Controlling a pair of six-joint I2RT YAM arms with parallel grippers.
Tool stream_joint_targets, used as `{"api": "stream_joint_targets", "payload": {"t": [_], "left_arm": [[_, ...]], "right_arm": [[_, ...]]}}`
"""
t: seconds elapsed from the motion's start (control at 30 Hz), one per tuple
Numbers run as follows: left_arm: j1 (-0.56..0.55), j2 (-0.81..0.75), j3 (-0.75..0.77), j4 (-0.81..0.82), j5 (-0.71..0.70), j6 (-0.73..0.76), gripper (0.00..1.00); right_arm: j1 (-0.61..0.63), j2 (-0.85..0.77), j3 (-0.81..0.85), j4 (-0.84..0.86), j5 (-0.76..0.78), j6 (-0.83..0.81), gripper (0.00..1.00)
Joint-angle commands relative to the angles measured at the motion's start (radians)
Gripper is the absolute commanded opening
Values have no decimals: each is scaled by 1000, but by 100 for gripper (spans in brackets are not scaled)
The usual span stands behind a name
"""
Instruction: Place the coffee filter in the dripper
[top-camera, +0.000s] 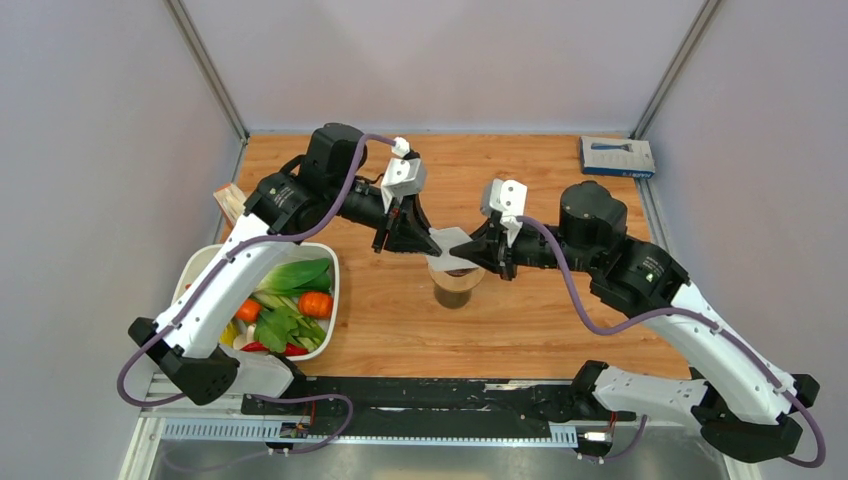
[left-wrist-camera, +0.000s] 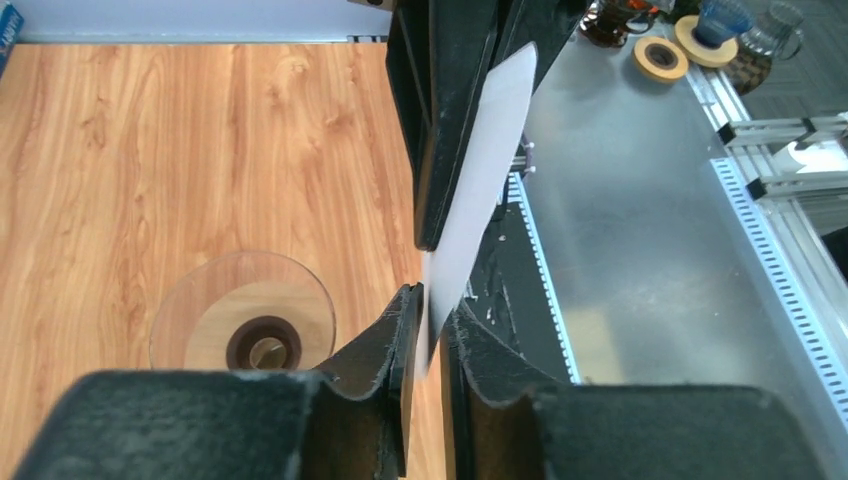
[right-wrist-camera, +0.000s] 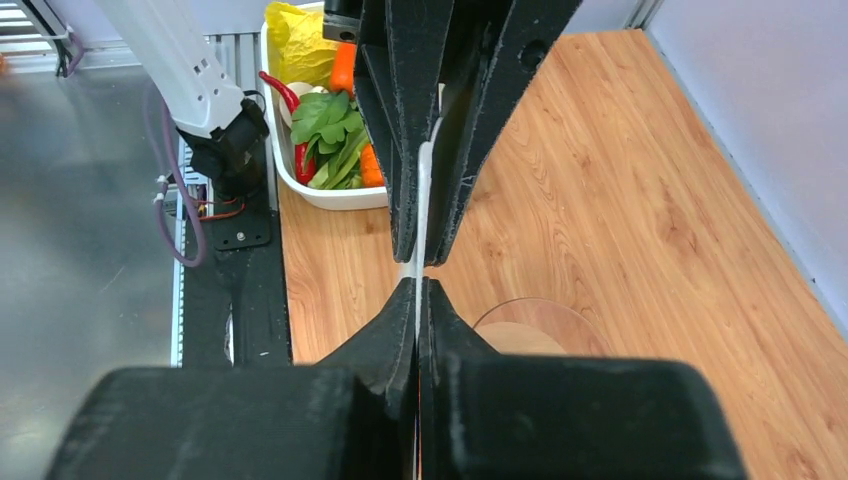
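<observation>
Blurred black fingers (right-wrist-camera: 380, 350) are filling the bottom of each wrist view. Grey walls (top-camera: 100, 150) are closing in the table (top-camera: 400, 330) on three sides. Its wood-grain top is running to a bare metal strip (top-camera: 400, 462) at the near edge, where a black rail (top-camera: 430, 398) is carrying the arm bases. A white bin (top-camera: 333, 290) of vegetables is sitting at the table's left, partly covered by the left arm. A blue box (top-camera: 617, 157) is lying in the far right corner, its lettering too small to read.

Near the middle the dripper (left-wrist-camera: 245, 325) is appearing to sit on a dark brown cup (top-camera: 455, 297). The coffee filter (top-camera: 450, 240) is hanging well above it as a flat sheet, stretched between the two grippers. The right gripper (right-wrist-camera: 417, 300) is pinching the sheet's edge with its fingers pressed together. The left gripper (left-wrist-camera: 430, 335) is standing with its fingers parted a little; the sheet between them is leaning on one finger, with a thin dark gap to the other.

From above, filter and grippers are hiding most of the dripper. In the right wrist view only an arc of its rim is showing past a finger. Small objects beyond the metal strip in the left wrist view are looking like rolls of tape and cups.
</observation>
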Motion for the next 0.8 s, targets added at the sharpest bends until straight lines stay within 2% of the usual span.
{"api": "stream_joint_targets", "payload": {"t": [0.0,0.03,0.1,0.3,0.4,0.57,0.63,0.77], "left_arm": [[-2,-42,40,-48,-25,27,29],[0,-49,41,-57,-42,28,35],[13,-76,30,-79,-47,22,39],[40,-162,15,-69,-48,2,45],[40,-211,-7,-44,-4,23,46],[40,-284,-135,236,19,-165,46],[28,-283,-164,305,64,-262,46],[-14,-271,-176,346,60,-296,45]], "right_arm": [[3,-31,17,26,-42,12,0],[2,-32,20,24,-45,14,0],[0,-40,19,24,-56,7,0],[-2,-84,-26,-1,-192,-73,0],[-2,-84,-41,-16,-223,-117,0],[-2,-73,-70,-25,-281,-180,0],[-1,-64,-72,-25,-283,-182,0],[-1,-51,-70,-24,-289,-180,0]]}}
